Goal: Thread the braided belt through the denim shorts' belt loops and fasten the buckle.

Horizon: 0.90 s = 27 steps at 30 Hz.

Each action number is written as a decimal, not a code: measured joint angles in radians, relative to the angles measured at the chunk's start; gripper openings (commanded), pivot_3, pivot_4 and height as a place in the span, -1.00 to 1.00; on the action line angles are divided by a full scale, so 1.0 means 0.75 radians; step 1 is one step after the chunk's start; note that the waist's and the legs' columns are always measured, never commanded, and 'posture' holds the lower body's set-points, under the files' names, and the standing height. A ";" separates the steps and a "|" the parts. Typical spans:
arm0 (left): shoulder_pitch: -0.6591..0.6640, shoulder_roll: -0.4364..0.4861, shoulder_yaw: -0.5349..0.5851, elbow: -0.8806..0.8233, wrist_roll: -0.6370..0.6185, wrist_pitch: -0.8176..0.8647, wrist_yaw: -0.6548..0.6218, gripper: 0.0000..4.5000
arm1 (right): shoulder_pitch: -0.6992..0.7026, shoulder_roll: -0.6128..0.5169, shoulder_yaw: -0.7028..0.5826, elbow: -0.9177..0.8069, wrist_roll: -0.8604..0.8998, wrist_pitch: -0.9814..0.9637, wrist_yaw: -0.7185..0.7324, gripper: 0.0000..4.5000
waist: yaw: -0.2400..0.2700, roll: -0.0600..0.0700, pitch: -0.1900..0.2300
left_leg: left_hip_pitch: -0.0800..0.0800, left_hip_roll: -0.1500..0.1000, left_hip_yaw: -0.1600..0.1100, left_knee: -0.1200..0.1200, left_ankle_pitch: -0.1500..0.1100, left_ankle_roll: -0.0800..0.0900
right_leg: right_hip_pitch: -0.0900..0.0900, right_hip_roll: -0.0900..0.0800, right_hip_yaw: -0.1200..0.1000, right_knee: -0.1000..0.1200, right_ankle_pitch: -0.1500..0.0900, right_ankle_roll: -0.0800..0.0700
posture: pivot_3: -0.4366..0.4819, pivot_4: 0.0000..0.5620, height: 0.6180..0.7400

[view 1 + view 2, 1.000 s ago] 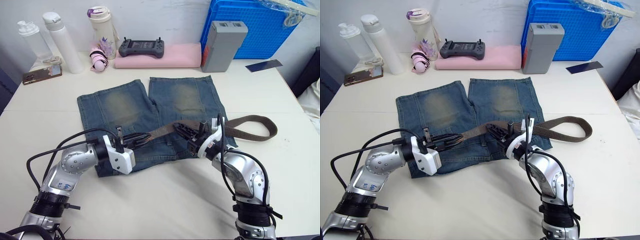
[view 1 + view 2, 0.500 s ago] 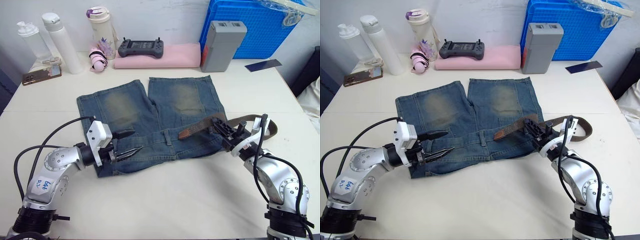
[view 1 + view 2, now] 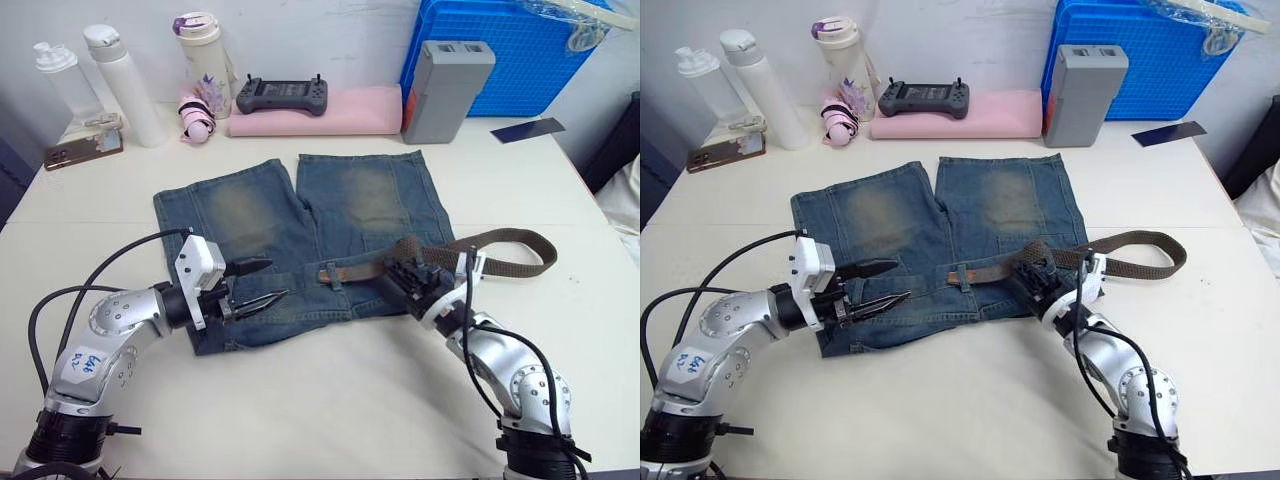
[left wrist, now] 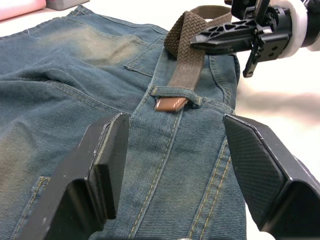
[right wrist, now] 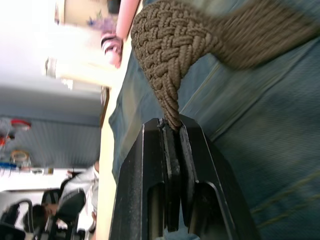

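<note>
From the head view, the right claw (image 3: 408,277) is clenched on the dark brown braided belt (image 3: 500,240) atop the faded blue denim shorts (image 3: 250,215); the left claw (image 3: 262,285) waits released. Its wrist view shows the tan tip (image 4: 170,104) just poking through a belt loop (image 4: 175,92) ahead: I'd feed gently, keeping the strap flat. The right wrist view confirms the pinch.

I see the shorts (image 3: 300,220) in faded, matt denim cloth. The belt (image 4: 187,57) is rough woven fabric (its tip looks like smooth brown leather). The left gripper (image 4: 172,165) has matt black plastic fingers (image 4: 107,157).
</note>
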 measured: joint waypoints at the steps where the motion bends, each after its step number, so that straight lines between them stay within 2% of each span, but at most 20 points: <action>1: 0.000 0.000 0.000 0.000 0.002 0.000 -0.001 0.47 | -0.008 0.011 0.006 -0.004 -0.007 -0.001 0.000 -1.00 | 0.000 0.000 0.000 | 0.000 0.000 0.000 0.000 0.000 0.000 | 0.000 0.000 0.000 0.000 0.000 0.000 | -0.05 -0.47 0.99; 5: 0.002 -0.001 0.000 0.000 0.016 -0.004 -0.008 0.47 | -0.017 0.025 0.017 -0.005 -0.010 -0.001 -0.002 -1.00 | 0.000 0.000 0.000 | 0.000 0.000 0.000 -0.001 0.000 0.000 | 0.000 0.000 0.000 0.000 0.000 0.000 | -0.05 -0.47 0.99; 8: 0.012 0.013 -0.018 0.002 0.122 -0.104 -0.040 0.47 | -0.026 0.019 0.036 -0.005 -0.010 0.027 -0.019 -1.00 | 0.000 0.000 0.000 | 0.000 0.000 0.000 -0.001 0.000 0.000 | -0.001 0.000 0.000 0.000 0.000 0.000 | -0.05 -0.47 0.99; 10: 0.013 0.024 -0.054 0.012 0.218 -0.213 -0.061 0.47 | -0.031 0.024 0.063 -0.005 -0.019 0.039 -0.036 -1.00 | 0.000 0.000 0.000 | 0.000 0.000 0.001 -0.002 0.000 0.000 | -0.001 0.000 0.000 0.000 0.000 0.000 | -0.05 -0.47 0.99; 14: -0.018 0.021 -0.174 0.174 0.545 -0.644 -0.072 0.47 | -0.035 0.048 0.116 0.004 -0.057 0.064 -0.079 -1.00 | 0.001 0.001 0.000 | 0.000 -0.001 0.002 -0.003 0.000 -0.001 | -0.003 0.000 0.000 0.000 0.000 0.000 | -0.05 -0.47 0.99; 19: -0.105 -0.022 -0.229 0.384 0.783 -1.061 -0.001 0.47 | -0.045 0.057 0.123 0.019 -0.074 0.071 -0.097 -1.00 | 0.002 0.001 0.000 | -0.001 -0.001 0.004 -0.005 0.000 -0.001 | -0.005 0.000 0.001 0.001 0.000 0.000 | -0.05 -0.47 0.99; 23: -0.163 -0.041 -0.230 0.548 0.905 -1.265 0.085 0.47 | -0.044 0.057 0.121 0.019 -0.074 0.085 -0.102 -1.00 | 0.001 0.001 0.000 | -0.001 -0.001 0.005 -0.008 0.001 -0.002 | -0.007 0.000 0.000 0.002 0.000 0.000 | -0.05 -0.47 0.99; 27: -0.216 -0.080 -0.232 0.621 0.918 -1.376 0.134 0.47 | -0.037 0.061 0.119 0.019 -0.075 0.087 -0.103 -1.00 | 0.001 0.001 0.000 | -0.001 -0.001 0.006 -0.008 0.001 -0.002 | -0.008 0.000 0.000 0.002 0.000 0.000 | -0.05 -0.47 0.99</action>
